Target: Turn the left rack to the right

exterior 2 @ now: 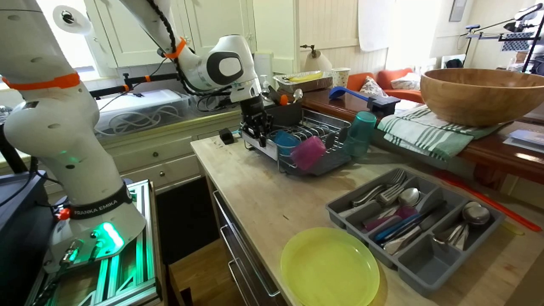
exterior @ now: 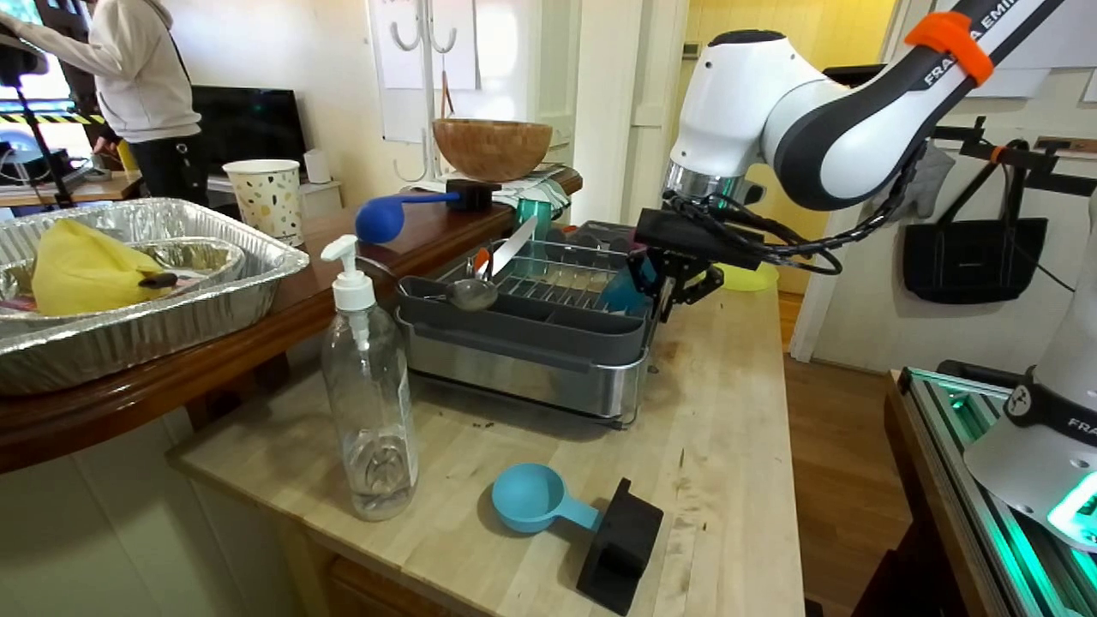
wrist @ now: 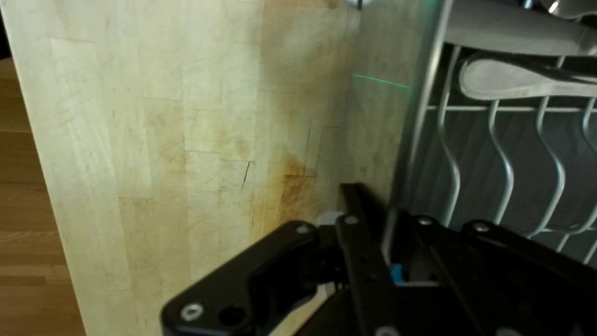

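The left rack is a silver wire dish rack (exterior: 548, 387) with a dark grey tray and cutlery trough, standing on the wooden table. It shows in the other exterior view too (exterior 2: 333, 165). A blue cup (exterior 2: 284, 141) and a pink cup (exterior 2: 309, 153) hang at its end. A tall teal cup (exterior 2: 360, 134) stands at its far corner. My gripper (exterior: 665, 307) points down at the rack's long side, also in an exterior view (exterior 2: 263, 142). In the wrist view my fingers (wrist: 380, 210) straddle the rack's thin rim (wrist: 431, 70) and appear closed on it. The exact contact is dark and blurred.
A soap bottle (exterior: 377, 437) and a blue scoop (exterior: 529, 497) with a black block (exterior: 624, 548) stand before the rack. A cutlery tray (exterior 2: 408, 276) and yellow plate (exterior 2: 329, 267) lie beyond its other end. A raised brown counter (exterior: 343, 244) runs alongside.
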